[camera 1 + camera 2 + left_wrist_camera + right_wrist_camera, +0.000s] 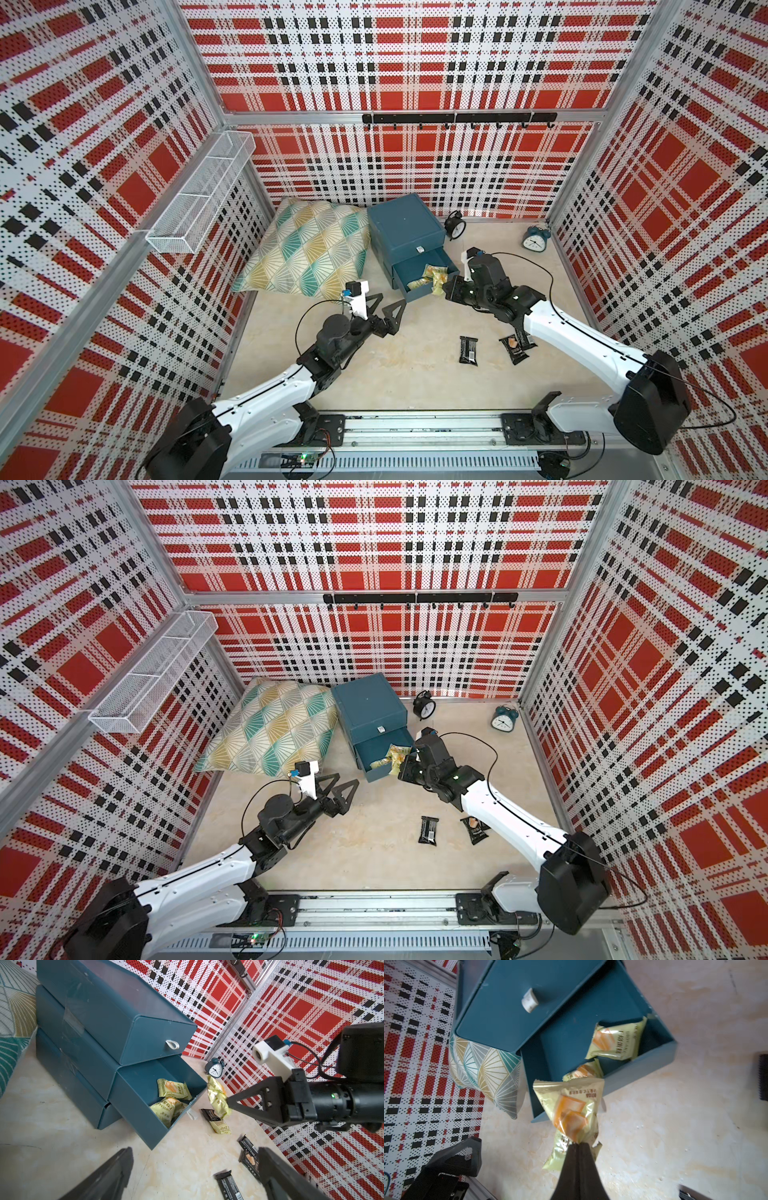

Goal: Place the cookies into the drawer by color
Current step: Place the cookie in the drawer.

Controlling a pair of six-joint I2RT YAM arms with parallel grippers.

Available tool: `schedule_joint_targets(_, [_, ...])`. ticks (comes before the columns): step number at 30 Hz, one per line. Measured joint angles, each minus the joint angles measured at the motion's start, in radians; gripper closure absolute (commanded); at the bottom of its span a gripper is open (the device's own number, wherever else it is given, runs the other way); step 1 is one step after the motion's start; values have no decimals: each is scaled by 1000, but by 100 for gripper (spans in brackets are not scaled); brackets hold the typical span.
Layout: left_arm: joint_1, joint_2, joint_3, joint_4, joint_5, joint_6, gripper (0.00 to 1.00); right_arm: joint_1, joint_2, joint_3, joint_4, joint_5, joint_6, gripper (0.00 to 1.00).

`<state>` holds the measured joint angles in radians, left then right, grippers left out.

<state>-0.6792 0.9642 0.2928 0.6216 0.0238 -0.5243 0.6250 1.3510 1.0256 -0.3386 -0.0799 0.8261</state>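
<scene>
Cookie (571,1113), yellow-green, dangles from the right gripper (578,1145), whose jaws pinch the wrapper around its middle. An end seam looks like the better place to hold: flat film, nothing to crush. The packet seems light, puffed and crinkly, probably slick, with a brittle biscuit inside. Squeezing its middle risks breakage, though held by one end it could swing.

It hangs just outside the front wall of the open middle drawer (643,1070), at the far middle of the desk (374,374). Two matching packets (616,1043) already lie inside. Another yellow-green one (221,1127) lies on the desk near that drawer.

Nearer, three black packets (468,350) lie flat, well apart from the drawer. On a hard top they are likely best taken across the narrow width or by an end seam.

The left gripper (392,300), spread wide and empty, hovers left of the drawer, near the pillow (307,245).
</scene>
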Motion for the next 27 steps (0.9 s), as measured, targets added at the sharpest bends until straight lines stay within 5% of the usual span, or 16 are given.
schedule_joint_targets(14, [-2,-36,-13,2,-6,-2,1,36,256,211,46,-42,-26,100])
schedule_joint_targets(15, [-3,-36,-13,2,-6,-2,1,36,266,216,46,-44,-27,96])
schedule_joint_targets(17, [-8,-36,-13,2,-9,-1,1,36,277,220,46,-46,-31,73])
schedule_joint_targets(20, [-19,-35,-13,2,-12,5,1,36,279,220,45,-48,-40,57])
schedule_joint_targets(27, [-102,14,-6,4,-23,43,1,36,258,207,45,-26,-60,46])
